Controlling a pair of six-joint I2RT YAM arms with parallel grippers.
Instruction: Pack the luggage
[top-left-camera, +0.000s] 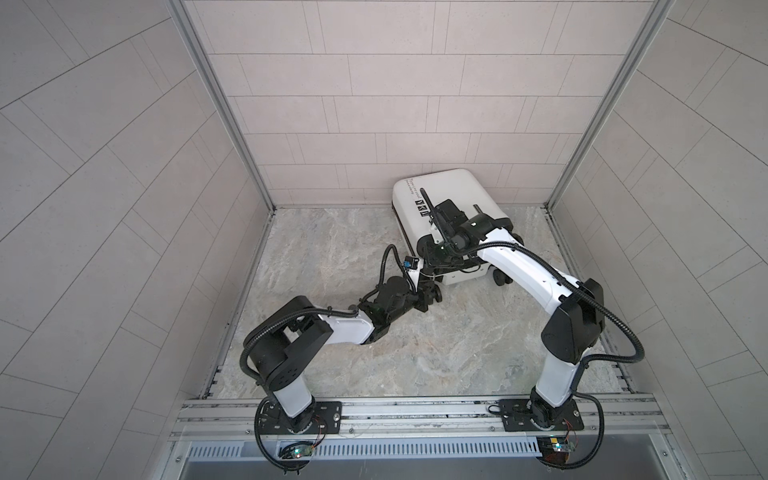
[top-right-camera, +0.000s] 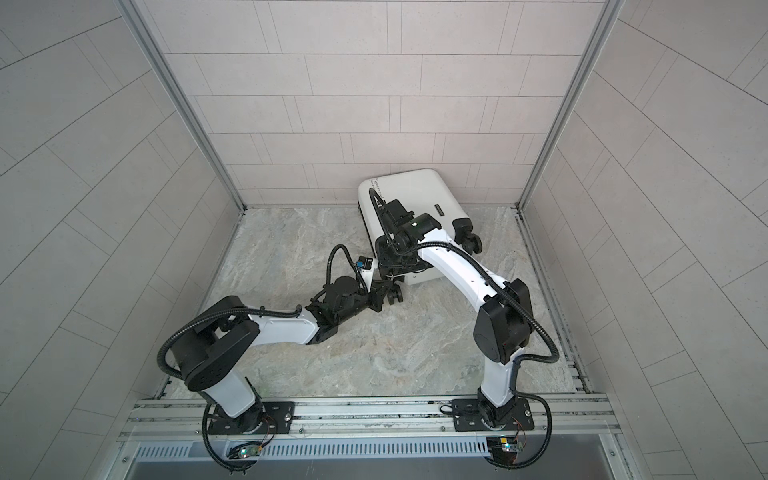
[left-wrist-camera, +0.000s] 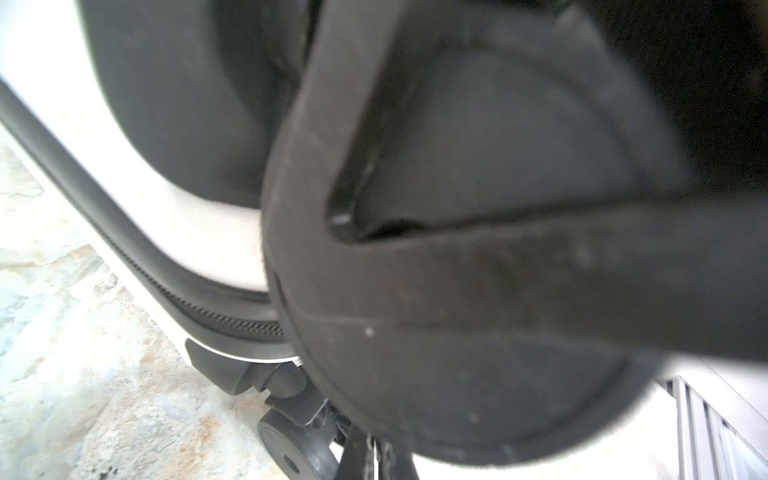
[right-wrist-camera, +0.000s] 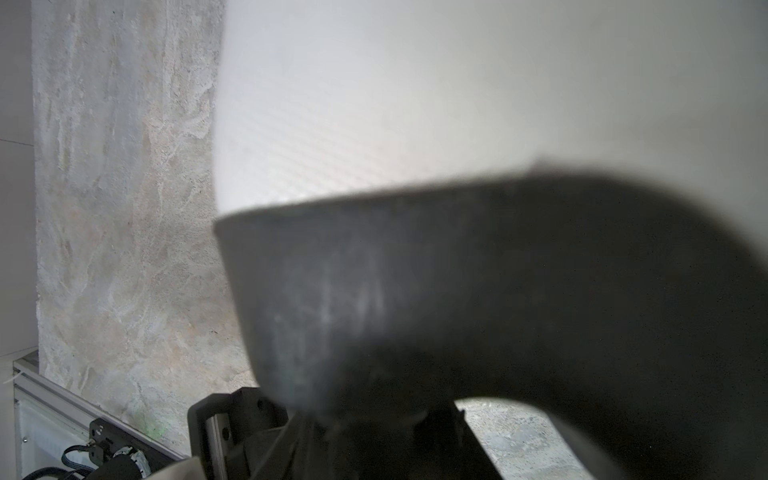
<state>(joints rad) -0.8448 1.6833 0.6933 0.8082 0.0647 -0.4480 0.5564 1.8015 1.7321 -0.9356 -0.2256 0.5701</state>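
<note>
The luggage (top-left-camera: 451, 193) (top-right-camera: 415, 189), a white hard-shell case, lies closed against the back wall, with its black wheels towards me. My right gripper (top-left-camera: 432, 253) (top-right-camera: 390, 259) reaches over its near left corner. In the right wrist view its fingers (right-wrist-camera: 291, 453) close round a blurred black wheel part (right-wrist-camera: 415, 291) below the white shell (right-wrist-camera: 415, 104). My left gripper (top-left-camera: 426, 296) (top-right-camera: 381, 296) sits low beside the lower left wheel (top-left-camera: 435, 292). In the left wrist view it (left-wrist-camera: 370, 457) is shut, close under a big black wheel (left-wrist-camera: 457, 332), beside the zipper line (left-wrist-camera: 124, 245).
Two more wheels (top-left-camera: 503, 278) stick out at the case's near right corner. Tiled walls and aluminium posts (top-left-camera: 266, 195) box in the marble floor (top-left-camera: 332, 249). A metal rail (top-left-camera: 415, 411) with both arm bases runs along the front.
</note>
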